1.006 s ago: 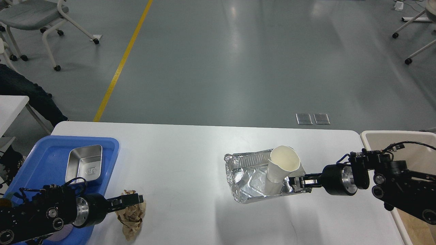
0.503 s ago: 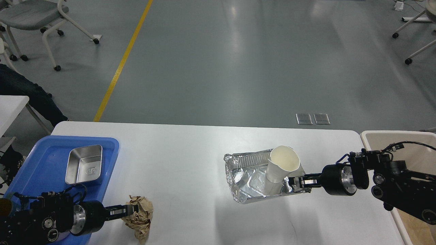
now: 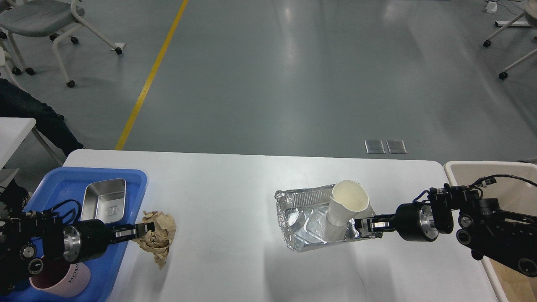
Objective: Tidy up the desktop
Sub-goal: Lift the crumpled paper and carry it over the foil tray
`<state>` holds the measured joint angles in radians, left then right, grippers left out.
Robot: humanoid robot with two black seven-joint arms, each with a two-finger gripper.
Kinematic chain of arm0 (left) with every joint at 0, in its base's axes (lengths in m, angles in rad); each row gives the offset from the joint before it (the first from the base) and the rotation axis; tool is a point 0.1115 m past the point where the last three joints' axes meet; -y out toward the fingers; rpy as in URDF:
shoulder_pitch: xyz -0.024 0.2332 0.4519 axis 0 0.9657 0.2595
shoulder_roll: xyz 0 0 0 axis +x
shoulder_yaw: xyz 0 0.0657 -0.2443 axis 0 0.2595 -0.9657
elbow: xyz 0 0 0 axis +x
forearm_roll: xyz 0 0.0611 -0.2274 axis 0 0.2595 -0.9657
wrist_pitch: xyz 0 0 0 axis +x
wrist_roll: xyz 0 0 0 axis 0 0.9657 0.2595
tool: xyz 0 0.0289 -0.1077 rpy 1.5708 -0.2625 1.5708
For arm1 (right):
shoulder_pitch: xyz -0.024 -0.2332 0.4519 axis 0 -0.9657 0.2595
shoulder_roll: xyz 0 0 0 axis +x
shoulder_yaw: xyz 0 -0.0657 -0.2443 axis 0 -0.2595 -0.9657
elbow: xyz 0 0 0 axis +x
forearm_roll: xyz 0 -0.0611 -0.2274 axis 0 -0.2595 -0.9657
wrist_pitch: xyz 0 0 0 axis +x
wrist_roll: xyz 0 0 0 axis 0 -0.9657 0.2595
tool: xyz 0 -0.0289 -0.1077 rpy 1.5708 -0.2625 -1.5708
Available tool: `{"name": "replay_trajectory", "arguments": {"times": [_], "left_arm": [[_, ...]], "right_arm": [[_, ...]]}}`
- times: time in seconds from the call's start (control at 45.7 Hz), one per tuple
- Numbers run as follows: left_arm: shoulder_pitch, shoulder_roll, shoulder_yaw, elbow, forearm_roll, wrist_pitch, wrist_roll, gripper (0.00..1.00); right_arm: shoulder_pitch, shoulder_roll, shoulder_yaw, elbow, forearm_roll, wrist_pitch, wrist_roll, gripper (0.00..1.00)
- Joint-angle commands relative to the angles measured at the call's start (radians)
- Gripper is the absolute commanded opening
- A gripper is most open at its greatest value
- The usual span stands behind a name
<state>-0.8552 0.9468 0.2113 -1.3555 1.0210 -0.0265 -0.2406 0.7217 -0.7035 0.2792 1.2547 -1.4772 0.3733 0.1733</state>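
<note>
The white desktop (image 3: 226, 184) fills the lower half of the head view. My left gripper (image 3: 144, 230) is shut on a crumpled brown paper ball (image 3: 157, 237) and holds it just above the desktop, beside the blue tray's right edge. My right gripper (image 3: 361, 225) is shut on the right rim of a crumpled foil tray (image 3: 308, 224) in the middle right of the desktop. A white paper cup (image 3: 346, 207) stands tilted inside the foil tray.
A blue plastic tray (image 3: 58, 184) at the left edge holds a steel pan (image 3: 104, 204) and a pink-and-white cup (image 3: 58, 283). A beige bin (image 3: 470, 172) stands off the table's right end. Chairs stand on the grey floor beyond.
My left arm has pulled back to the left and lifted the brown paper ball with it, uncovering the pink-and-white cup. The right gripper and foil tray have barely moved.
</note>
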Motion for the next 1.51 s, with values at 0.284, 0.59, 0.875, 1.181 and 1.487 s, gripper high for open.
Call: {"name": "replay_trajectory", "arguments": {"times": [0.284, 0.59, 0.875, 1.181, 1.487], "left_arm": [[-0.140, 0.226, -0.003, -0.215, -0.007, -0.032, 0.027, 0.03], [-0.295, 0.368, -0.038, -0.232, -0.005, -0.177, 0.038, 0.05], [-0.335, 0.333, -0.132, -0.234, -0.013, -0.211, 0.041, 0.05], [-0.344, 0.040, -0.139, -0.182, -0.019, -0.168, 0.061, 0.05], [-0.343, -0.286, -0.139, -0.017, -0.050, -0.131, 0.087, 0.05]], "right_arm": [[0.004, 0.001, 0.000, 0.002, 0.000, 0.001, 0.000, 0.00], [0.004, 0.002, 0.000, 0.000, 0.000, 0.001, 0.000, 0.00], [0.004, -0.005, 0.000, 0.002, 0.000, 0.001, 0.000, 0.00], [0.008, -0.005, 0.000, 0.003, 0.000, 0.001, 0.000, 0.00], [0.012, 0.001, 0.000, 0.002, 0.000, 0.001, 0.000, 0.00]]}}
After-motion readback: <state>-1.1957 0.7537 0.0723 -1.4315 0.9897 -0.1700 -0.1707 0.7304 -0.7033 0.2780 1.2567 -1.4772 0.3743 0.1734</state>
